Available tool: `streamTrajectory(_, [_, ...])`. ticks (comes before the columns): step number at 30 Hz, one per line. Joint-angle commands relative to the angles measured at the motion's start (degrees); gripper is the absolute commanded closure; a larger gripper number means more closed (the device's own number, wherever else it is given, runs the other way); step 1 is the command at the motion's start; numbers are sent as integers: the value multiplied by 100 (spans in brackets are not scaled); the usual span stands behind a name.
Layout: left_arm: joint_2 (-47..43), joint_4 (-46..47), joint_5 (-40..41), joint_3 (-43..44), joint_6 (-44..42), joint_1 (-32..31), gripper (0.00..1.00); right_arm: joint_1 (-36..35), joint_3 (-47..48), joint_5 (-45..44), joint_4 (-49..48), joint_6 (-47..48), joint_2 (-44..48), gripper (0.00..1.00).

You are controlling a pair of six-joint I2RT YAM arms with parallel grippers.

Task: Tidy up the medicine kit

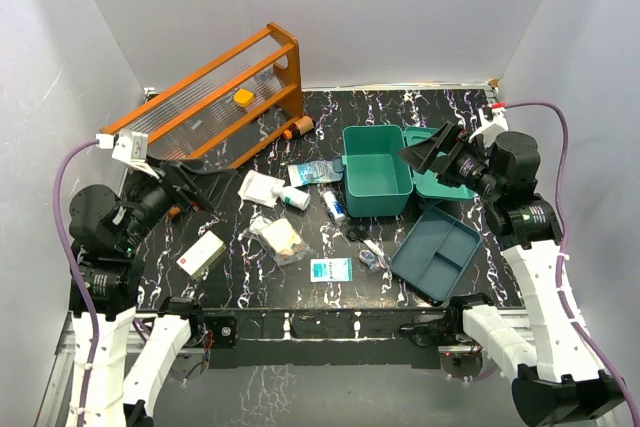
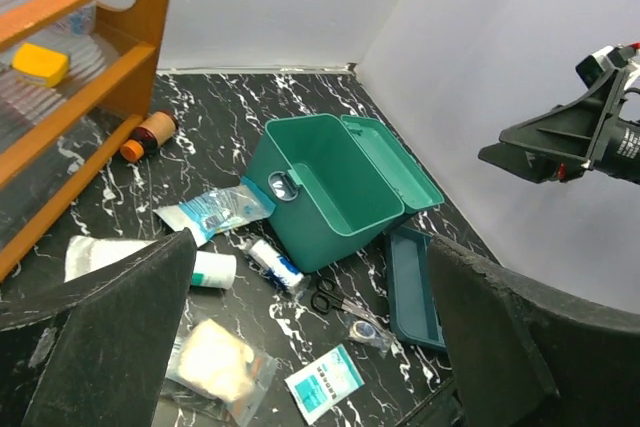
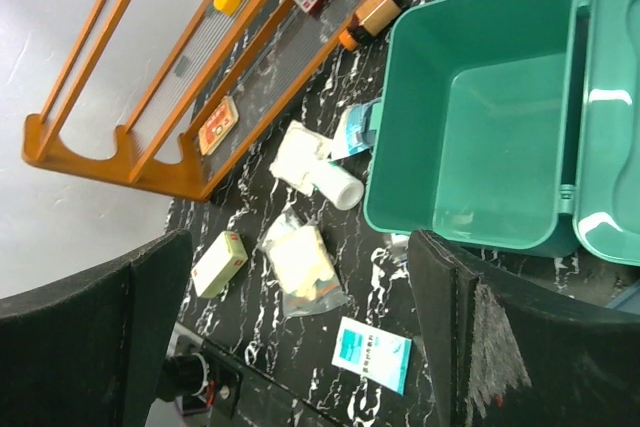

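The teal medicine kit [image 1: 376, 173] stands open and empty at the table's middle back, its lid [image 1: 441, 179] laid to the right. It also shows in the left wrist view [image 2: 330, 182] and the right wrist view [image 3: 480, 127]. Loose supplies lie left and in front of it: a blue pouch [image 1: 311, 173], a white roll [image 1: 295, 197], a small tube [image 1: 333, 207], scissors [image 1: 356, 233], a bagged tape roll [image 1: 372, 259], a teal-white sachet [image 1: 330, 269], bagged gauze [image 1: 280, 238] and a white box [image 1: 200, 252]. My left gripper [image 1: 190, 185] is open and empty above the table's left side. My right gripper [image 1: 428, 152] is open and empty above the lid.
A darker blue-grey divided tray [image 1: 437, 252] lies at the front right. An orange wooden rack [image 1: 220, 97] leans at the back left with a yellow item [image 1: 243, 97] on it. A brown bottle [image 1: 298, 129] lies by its foot. White walls enclose the table.
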State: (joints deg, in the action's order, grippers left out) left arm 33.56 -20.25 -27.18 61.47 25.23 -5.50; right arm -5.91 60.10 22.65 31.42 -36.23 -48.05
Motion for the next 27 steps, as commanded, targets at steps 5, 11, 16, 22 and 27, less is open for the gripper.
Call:
streamTrajectory(5, [52,598,-887,-548,554,-43,1,52,-118,1224,-861,-97,-85,10])
streamTrajectory(11, [54,1592,-1701,-1398,1143,-46,1,44,-169,1677,-1177,-183,-412,12])
streamTrajectory(16, [108,2035,-1805,-1895,1385,-48,1,-357,-171,1362,-1566,-346,-879,15])
streamTrajectory(22, [385,2201,-1642,-2073,1214,-48,1,-1645,-46,-129,-1723,-406,-1345,18])
streamTrajectory(27, [529,2285,-1041,-2274,1204,-46,1,-2554,-197,-1204,-2227,-565,-1602,26])
